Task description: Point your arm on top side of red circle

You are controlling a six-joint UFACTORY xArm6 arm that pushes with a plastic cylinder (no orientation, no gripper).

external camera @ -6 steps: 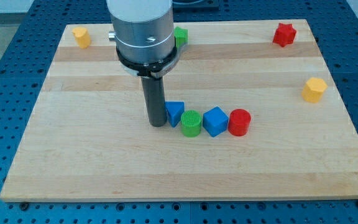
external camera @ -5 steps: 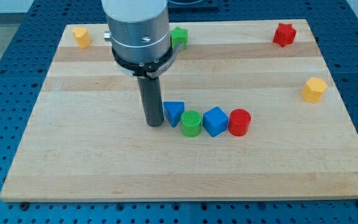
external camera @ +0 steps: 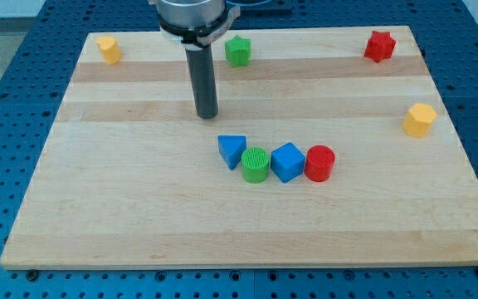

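Note:
The red circle [external camera: 319, 163] is a short red cylinder at the right end of a row of blocks near the board's middle. To its left sit a blue cube [external camera: 288, 162], a green cylinder [external camera: 256, 164] and a blue triangle [external camera: 231, 150], all close together. My tip [external camera: 207, 115] rests on the board above and to the left of the blue triangle, well to the upper left of the red circle and touching no block.
A green star [external camera: 237, 51] lies just right of the rod near the view's top. A yellow block [external camera: 109, 49] is at the top left, a red star [external camera: 379, 46] at the top right, a yellow hexagon [external camera: 419, 120] at the right. The wooden board [external camera: 139, 216] ends in blue perforated table.
My tip has moved from beside the blue triangle's left side towards the view's top. The blocks have not moved.

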